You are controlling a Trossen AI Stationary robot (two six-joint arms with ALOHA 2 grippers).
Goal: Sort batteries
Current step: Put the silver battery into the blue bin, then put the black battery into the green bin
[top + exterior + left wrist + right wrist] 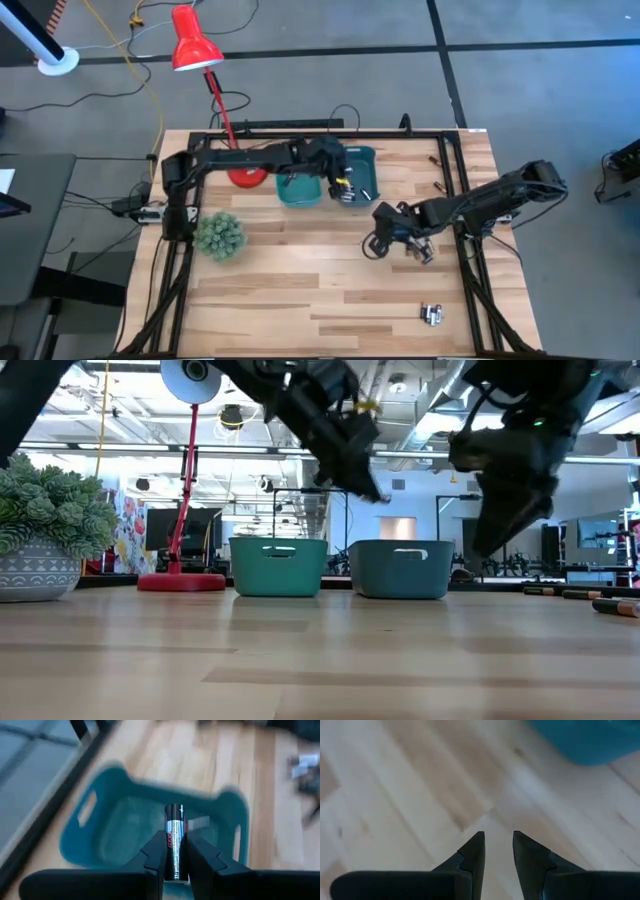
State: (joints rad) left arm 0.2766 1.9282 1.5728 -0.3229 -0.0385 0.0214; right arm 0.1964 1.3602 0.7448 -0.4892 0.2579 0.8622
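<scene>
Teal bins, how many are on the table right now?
2. The left bin sits beside the red lamp base; the right bin stands next to it, under the left hand, which holds a battery. None seem hidden.

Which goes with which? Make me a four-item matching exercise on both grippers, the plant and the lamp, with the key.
Things:
1. left gripper
2. right gripper
3. plant
4. lamp

States or places:
A. open, holding nothing, over bare table wood
B. green and spiky, on the left arm's side of the table
C. shut on a battery above a teal bin
D. red, with its shade reaching out past the table's far edge

Pairs: 1-C, 2-A, 3-B, 4-D
</scene>
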